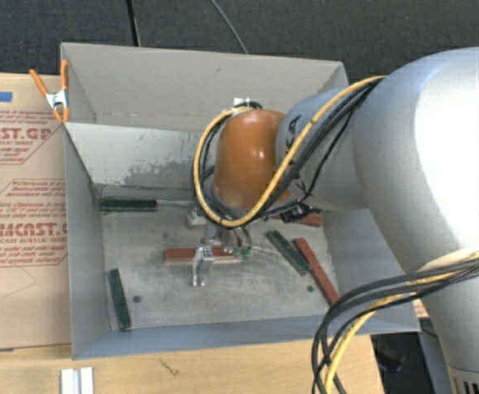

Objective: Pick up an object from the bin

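- Bin [82, 245]: six sticks are counted on its floor.
- Green sticks, three: back left [129, 205], front left [119, 300], right [287, 252].
- Red sticks, three: centre [178, 255], right [319, 273], partly hidden under the wrist.
- Gripper [200, 271] is seen over the centre red stick; whether it is open or closed cannot be told.

The silver-white arm [420, 162] reaches in from three o'clock, bulky and bent down at the wrist. The orange wrist cover [246, 164] sits just above centre, with yellow-and-black cables [203, 179] looping round its nine o'clock side. At six o'clock from the cover, the gripper [207, 261] hangs low, pointing straight down.
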Tool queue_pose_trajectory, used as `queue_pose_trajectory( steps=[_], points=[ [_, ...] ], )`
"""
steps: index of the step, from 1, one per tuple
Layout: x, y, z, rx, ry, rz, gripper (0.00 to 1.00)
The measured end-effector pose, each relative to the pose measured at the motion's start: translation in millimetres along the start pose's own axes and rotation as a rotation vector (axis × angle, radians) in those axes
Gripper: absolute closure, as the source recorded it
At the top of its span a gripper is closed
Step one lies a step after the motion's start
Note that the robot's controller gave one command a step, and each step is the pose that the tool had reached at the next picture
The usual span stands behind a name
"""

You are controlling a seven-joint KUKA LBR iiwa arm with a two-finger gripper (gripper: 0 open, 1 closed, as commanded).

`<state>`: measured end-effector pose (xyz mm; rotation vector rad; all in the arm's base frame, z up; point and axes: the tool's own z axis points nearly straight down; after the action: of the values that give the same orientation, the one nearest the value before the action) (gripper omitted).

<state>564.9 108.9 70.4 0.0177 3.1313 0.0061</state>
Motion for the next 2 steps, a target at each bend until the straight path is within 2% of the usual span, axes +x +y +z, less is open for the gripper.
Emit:
queue_pose_trajectory(
  steps=[1,2],
  points=[
    [10.4,-6,-4,-0.004,-0.008,0.064,0.00],
    [-3.9,0,-6,0.004,0.003,0.001,1.00]
  ],
)
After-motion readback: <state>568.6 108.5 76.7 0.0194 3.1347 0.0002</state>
